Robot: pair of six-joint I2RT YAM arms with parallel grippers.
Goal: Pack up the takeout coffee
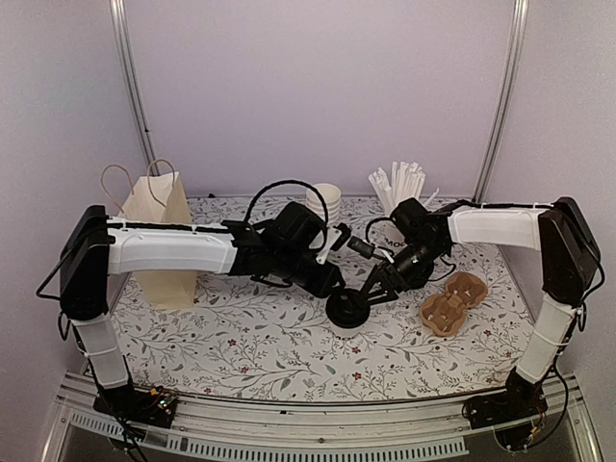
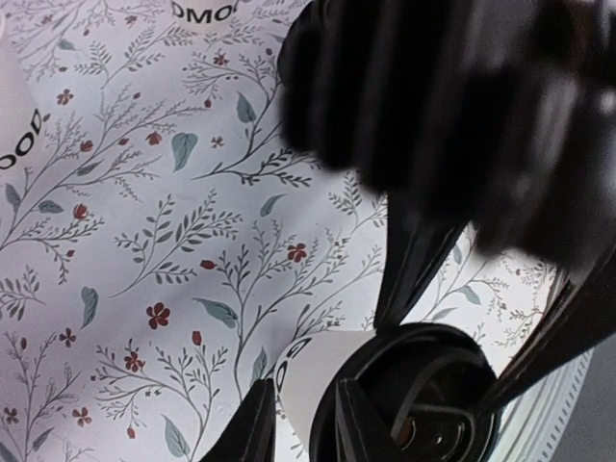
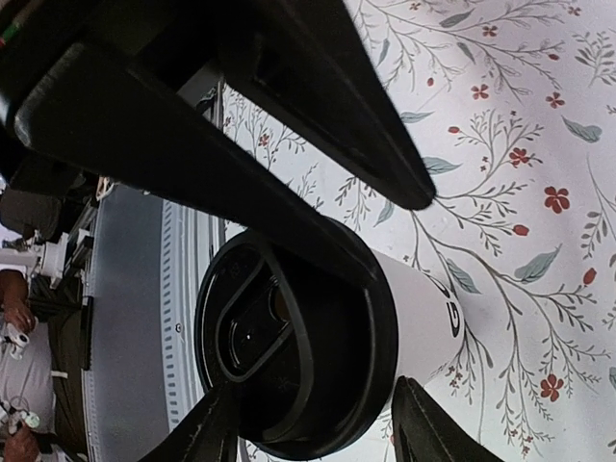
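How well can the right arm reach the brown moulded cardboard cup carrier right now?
Probably yes: the brown cardboard cup carrier lies empty on the table close beside the right gripper, on that arm's side, with nothing between them. The gripper's jaws stand open at the black-lidded white paper cup.

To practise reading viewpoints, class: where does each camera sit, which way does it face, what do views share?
Top external: high behind the bases, looking down on the table; left arm and right arm show.
Left wrist: looks past left gripper at the lidded cup.
Right wrist: looks past right gripper at that cup.
Shared: all three show the cup.
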